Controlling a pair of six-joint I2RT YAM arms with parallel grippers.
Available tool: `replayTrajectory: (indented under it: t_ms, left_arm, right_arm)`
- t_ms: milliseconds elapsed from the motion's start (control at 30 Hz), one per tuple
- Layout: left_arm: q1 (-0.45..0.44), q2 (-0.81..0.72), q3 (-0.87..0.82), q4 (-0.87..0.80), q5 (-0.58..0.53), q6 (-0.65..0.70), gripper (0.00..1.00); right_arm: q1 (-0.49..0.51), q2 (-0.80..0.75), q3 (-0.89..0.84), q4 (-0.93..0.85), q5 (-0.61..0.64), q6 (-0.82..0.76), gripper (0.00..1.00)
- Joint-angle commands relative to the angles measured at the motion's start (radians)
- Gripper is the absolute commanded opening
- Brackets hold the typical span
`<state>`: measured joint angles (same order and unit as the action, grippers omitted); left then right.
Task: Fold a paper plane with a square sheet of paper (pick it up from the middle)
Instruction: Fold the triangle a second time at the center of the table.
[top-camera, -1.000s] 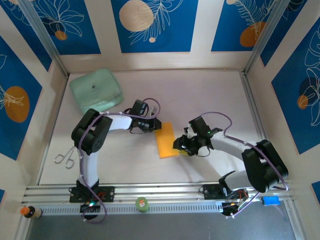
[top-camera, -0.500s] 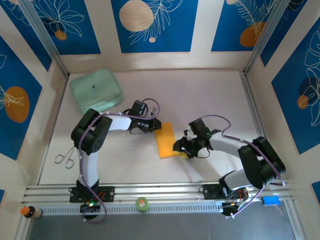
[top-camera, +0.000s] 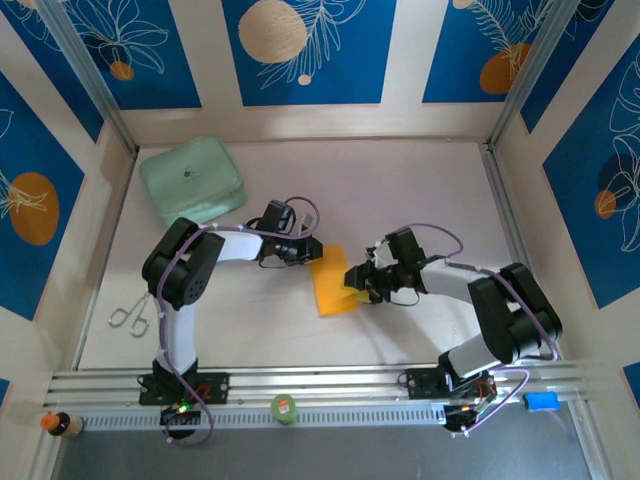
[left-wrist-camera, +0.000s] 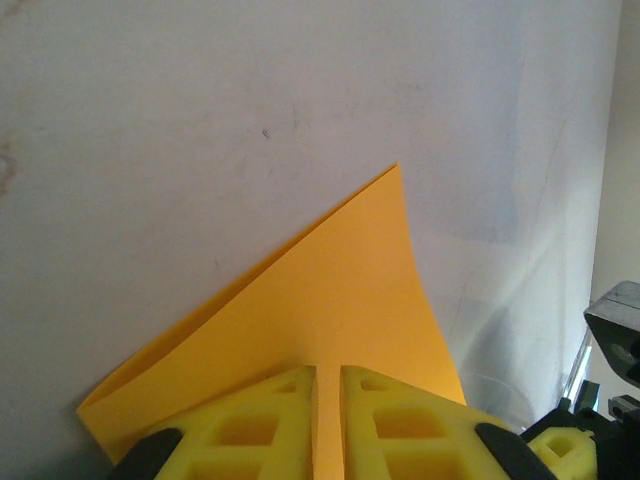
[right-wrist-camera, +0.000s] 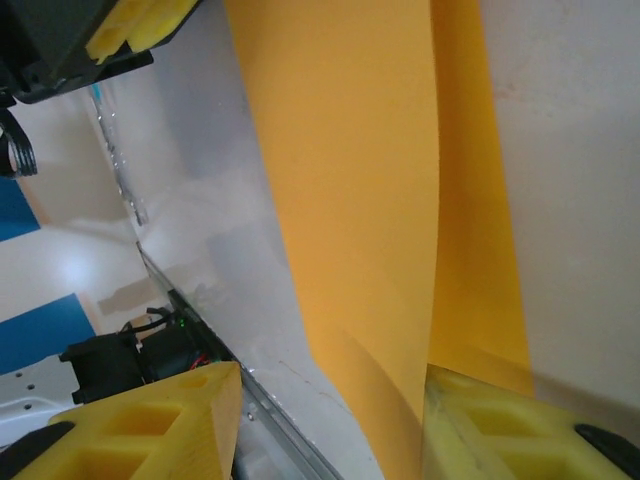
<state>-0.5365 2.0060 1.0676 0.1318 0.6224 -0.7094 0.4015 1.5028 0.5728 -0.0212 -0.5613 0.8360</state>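
**Top view, lower left:** scissors (top-camera: 130, 317) lie on the table (top-camera: 420, 190), near the left arm's base.

**Centre of frame:** the square sheet of paper (top-camera: 330, 285), orange-yellow, lies doubled over into an upright rectangle between the two grippers.
- The left gripper (top-camera: 312, 251) meets the sheet's upper-left corner. In the left wrist view its yellow fingers (left-wrist-camera: 250, 425) are slightly apart, with the sheet showing in the gap between them.
- The right gripper (top-camera: 357, 283) meets the sheet's right edge. In the right wrist view its fingers (right-wrist-camera: 150, 420) stand wide apart. A raised flap of the sheet passes between them and touches the right-hand finger.

**Upper left:** a mint-green box (top-camera: 192, 180).
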Motion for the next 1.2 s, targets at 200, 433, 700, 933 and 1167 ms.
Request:
replayTrajectory:
  t_ms: [200,433,700,933,1167]
  left_arm:
    - [0.003,0.059,0.002,-0.041,0.051,-0.001,0.17]
    - [0.001,0.059,0.048,-0.067,0.088,0.028,0.21]
    - [-0.027,-0.08,0.079,-0.159,0.009,0.058,0.39]
    - [-0.053,-0.309,-0.019,-0.135,-0.11,0.104,0.44]
    - [-0.111,-0.519,-0.225,-0.03,-0.217,0.185,0.43]
  right_arm:
    - [-0.037,0.078,0.062,0.009,-0.103,-0.092,0.41]
    - [-0.064,0.135,0.084,0.02,-0.127,-0.13,0.28]
    - [-0.075,0.167,0.092,0.038,-0.131,-0.115,0.04]
    - [-0.041,0.135,0.011,0.178,-0.038,0.111,0.03]
    - [-0.013,0.087,-0.005,0.187,-0.011,0.13,0.06]
